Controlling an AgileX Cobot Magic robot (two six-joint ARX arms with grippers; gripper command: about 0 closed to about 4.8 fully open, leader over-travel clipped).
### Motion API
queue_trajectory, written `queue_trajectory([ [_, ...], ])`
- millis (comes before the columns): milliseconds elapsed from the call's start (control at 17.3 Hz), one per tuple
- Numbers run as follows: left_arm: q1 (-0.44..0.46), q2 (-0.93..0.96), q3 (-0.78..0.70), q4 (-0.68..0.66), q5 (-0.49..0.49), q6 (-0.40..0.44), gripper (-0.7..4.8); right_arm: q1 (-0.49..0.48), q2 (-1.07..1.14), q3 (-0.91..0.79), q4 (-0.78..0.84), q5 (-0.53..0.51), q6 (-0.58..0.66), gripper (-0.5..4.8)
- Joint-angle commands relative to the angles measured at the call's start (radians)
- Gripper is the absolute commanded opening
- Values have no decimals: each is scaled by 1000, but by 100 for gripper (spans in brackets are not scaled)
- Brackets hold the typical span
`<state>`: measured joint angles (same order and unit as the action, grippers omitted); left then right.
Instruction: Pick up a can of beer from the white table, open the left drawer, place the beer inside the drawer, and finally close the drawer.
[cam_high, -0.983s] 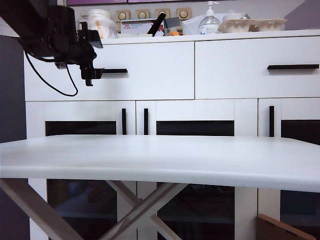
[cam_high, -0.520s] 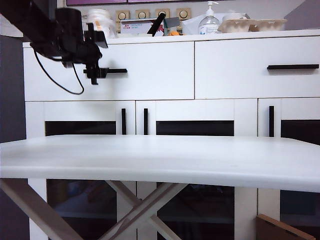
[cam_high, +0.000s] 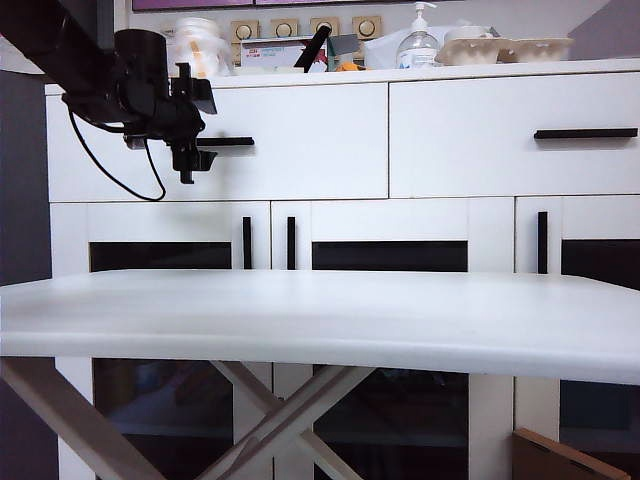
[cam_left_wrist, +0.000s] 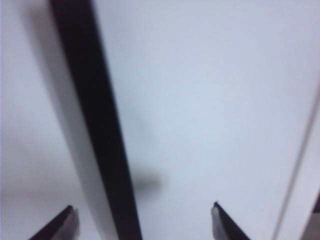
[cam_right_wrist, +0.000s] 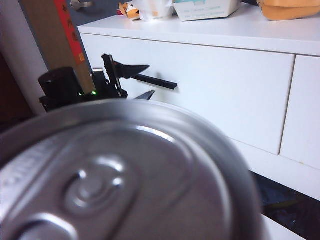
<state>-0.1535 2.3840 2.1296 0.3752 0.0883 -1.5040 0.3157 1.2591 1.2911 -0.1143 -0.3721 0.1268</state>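
A: Exterior view is showing the black left gripper hanging at the short black bar handle of the wide white left drawer front, at the handle's left end. Is it gripping yet?

B: It is not looking that way. Left wrist view is showing the handle running between the two dark fingertips, with clear gaps on both sides. The jaws are standing wide open around the bar, holding nothing.

A: And where is the silver aluminium can of beer?

B: It is filling the right wrist view, lid and pull tab right up against the lens. The right gripper's fingers are not showing there, so whether it is closed on the can cannot be told from the pictures, though the can sitting fixed that close to the camera is suggesting it is being carried. The large white table is showing no can on it.

A: So which step is under way?

B: Opening the drawer, judging by this. The drawer is sitting flush and shut. The next move is calling for the left jaws to close on the bar, then a straight pull outward; a loose grip near the bar's end could be slipping off. The right arm is waiting off to the side, well apart from the drawer, out of the exterior view.
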Motion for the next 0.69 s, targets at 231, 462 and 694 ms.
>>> queue_trajectory([
  [231,0,37,64,0,2,8,350,2,-13,11,58,-8,4,-5],
  [462,1,37,64,-11,1,8,300,2,-13,11,59,-8,4,-5],
  [694,1,40,64,-16,-3,12,131,2,-13,11,59,-8,5,-5],
])
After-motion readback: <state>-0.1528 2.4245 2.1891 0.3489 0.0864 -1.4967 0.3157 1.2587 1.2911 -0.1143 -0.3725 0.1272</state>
